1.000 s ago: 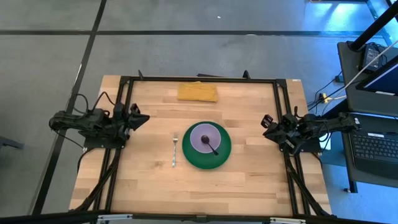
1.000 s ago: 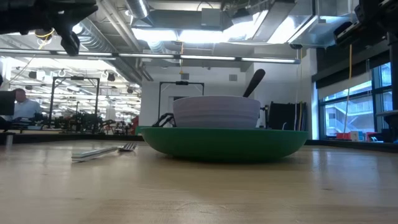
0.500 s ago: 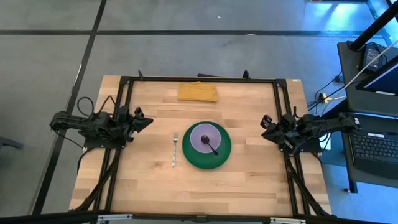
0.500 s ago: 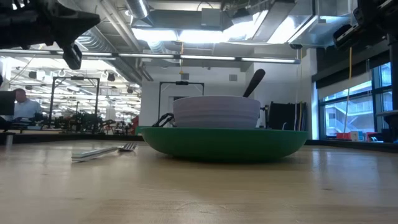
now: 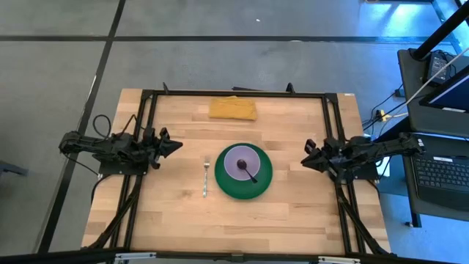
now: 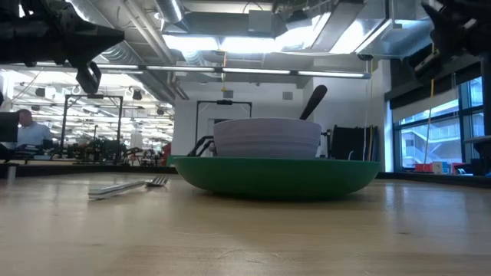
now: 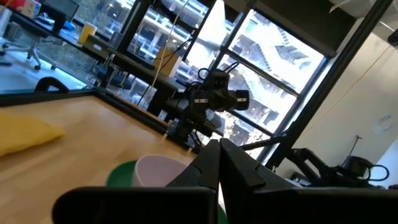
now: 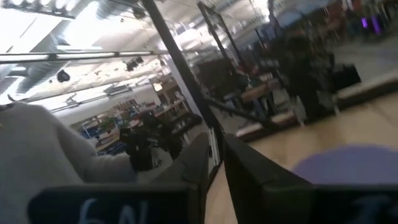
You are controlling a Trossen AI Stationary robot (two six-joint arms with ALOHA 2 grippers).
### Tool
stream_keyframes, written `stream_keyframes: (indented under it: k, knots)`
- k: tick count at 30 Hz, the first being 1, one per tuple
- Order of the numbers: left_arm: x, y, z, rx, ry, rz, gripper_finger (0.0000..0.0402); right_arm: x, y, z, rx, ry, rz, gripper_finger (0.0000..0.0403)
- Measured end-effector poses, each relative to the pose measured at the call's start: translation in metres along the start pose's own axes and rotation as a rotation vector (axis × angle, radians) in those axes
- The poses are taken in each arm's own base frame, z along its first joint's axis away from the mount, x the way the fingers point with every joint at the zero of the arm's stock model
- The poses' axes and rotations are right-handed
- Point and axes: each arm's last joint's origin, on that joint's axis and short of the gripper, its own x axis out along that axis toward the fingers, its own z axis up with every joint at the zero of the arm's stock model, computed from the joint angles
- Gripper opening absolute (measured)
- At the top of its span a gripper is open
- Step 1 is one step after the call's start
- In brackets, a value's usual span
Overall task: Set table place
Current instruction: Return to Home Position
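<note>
The green plate (image 5: 243,176) lies on the middle of the light-wood table (image 5: 176,220). The lilac bowl (image 5: 242,161) stands on the plate. The dark-bowled spoon (image 5: 250,173) lies in the bowl, its handle (image 6: 313,100) sticking up over the rim. The fork (image 5: 206,178) lies flat on the table, left of the plate. My left gripper (image 5: 178,145) is shut and empty, above the table's left side. My right gripper (image 5: 305,161) is slightly open and empty, above the right side. The bowl also shows in the left wrist view (image 7: 158,171) and the right wrist view (image 8: 348,163).
A yellow folded cloth (image 5: 232,108) lies at the table's far edge, and shows in the left wrist view (image 7: 22,135). The black frame rails (image 5: 234,94) run along the far, left and right sides. Bare wood lies near the front edge. A person (image 6: 29,129) sits far behind.
My left gripper has come down a little and moved slightly toward the plate. My right gripper has reached a little toward the plate. Plate, bowl, spoon and fork have kept still.
</note>
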Motion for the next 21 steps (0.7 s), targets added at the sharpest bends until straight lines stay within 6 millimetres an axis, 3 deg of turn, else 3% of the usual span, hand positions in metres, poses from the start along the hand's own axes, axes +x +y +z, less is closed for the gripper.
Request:
stream_keyframes:
  k: [21]
  knots:
    - [-0.001,0.005,-0.009,-0.016,0.090,0.057,0.0048,-0.004,-0.015,-0.024,0.127,0.226,-0.209,0.0053]
